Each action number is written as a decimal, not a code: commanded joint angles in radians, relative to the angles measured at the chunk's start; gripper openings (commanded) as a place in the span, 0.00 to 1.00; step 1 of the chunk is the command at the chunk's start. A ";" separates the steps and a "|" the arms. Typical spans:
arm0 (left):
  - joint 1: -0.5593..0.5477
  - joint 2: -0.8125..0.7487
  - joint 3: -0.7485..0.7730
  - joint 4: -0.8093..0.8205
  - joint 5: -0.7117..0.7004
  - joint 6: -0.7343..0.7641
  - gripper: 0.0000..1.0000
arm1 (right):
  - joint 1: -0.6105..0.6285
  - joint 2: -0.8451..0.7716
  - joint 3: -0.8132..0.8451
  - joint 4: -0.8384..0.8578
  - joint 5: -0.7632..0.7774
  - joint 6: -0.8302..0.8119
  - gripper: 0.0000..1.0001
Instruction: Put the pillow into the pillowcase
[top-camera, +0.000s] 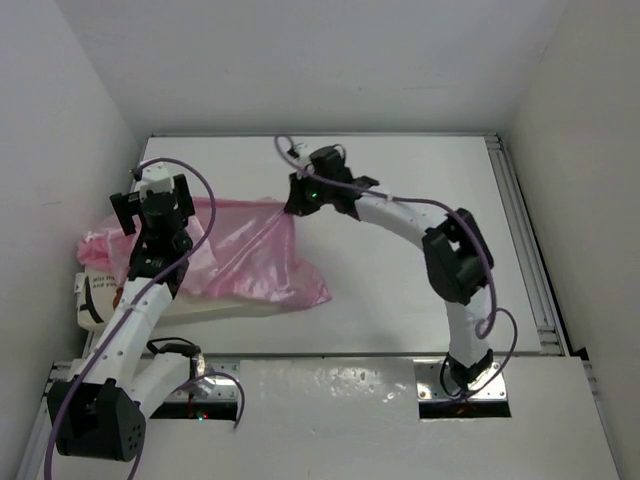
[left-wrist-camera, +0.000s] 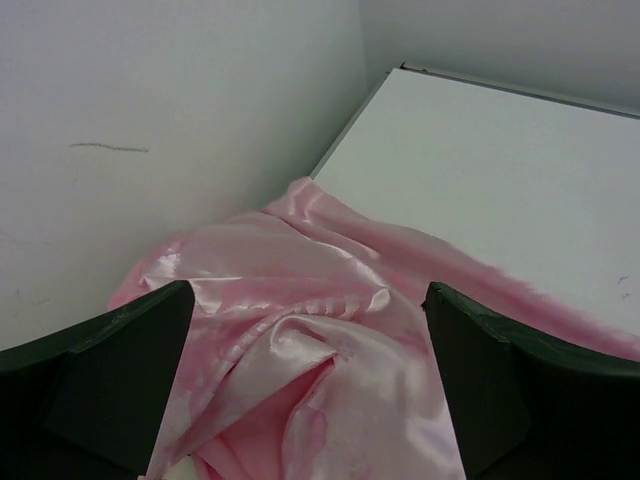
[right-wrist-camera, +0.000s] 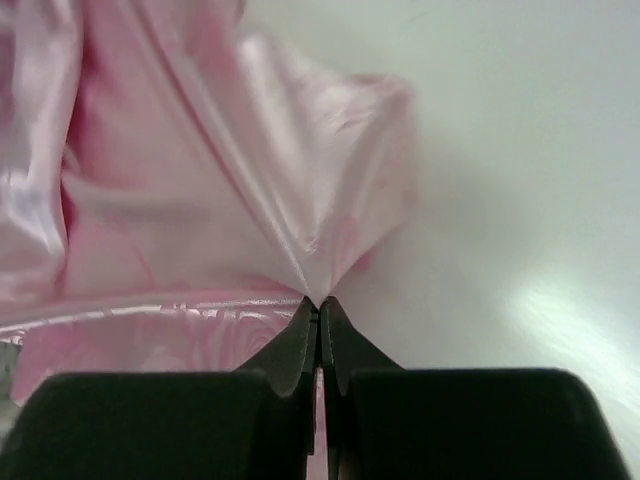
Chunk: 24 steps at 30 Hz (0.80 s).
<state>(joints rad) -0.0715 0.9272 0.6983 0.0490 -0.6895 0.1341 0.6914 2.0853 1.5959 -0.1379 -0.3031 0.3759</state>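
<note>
The shiny pink pillowcase (top-camera: 250, 255) lies draped over the cream-white pillow (top-camera: 100, 295) at the table's left; only the pillow's left end and near edge show. My right gripper (top-camera: 295, 205) is shut on the pillowcase's far right corner and holds it lifted, the fabric pulled taut; the pinch shows in the right wrist view (right-wrist-camera: 318, 303). My left gripper (top-camera: 150, 205) is open above the pillowcase's left part. In the left wrist view (left-wrist-camera: 305, 360) its jaws stand wide apart over crumpled pink folds (left-wrist-camera: 290, 330), holding nothing.
White walls close in on the left (top-camera: 60, 150), back and right. The white table (top-camera: 420, 270) stretches to the right of the pillowcase, with a metal rail (top-camera: 530, 250) along its right edge. The left arm's purple cable loops over the fabric.
</note>
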 joint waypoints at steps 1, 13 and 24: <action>-0.001 -0.022 -0.003 0.054 0.019 0.038 1.00 | -0.177 -0.220 -0.055 0.126 0.192 0.066 0.00; -0.002 0.022 0.024 -0.006 0.309 0.179 1.00 | -0.604 -0.380 -0.127 -0.254 0.306 -0.107 0.74; -0.004 0.172 0.073 -0.282 0.683 0.156 1.00 | -0.393 -0.338 -0.114 -0.203 0.165 -0.245 0.63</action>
<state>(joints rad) -0.0719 1.0527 0.7269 -0.1276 -0.2379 0.2756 0.2321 1.7966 1.4647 -0.4343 -0.0429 0.1978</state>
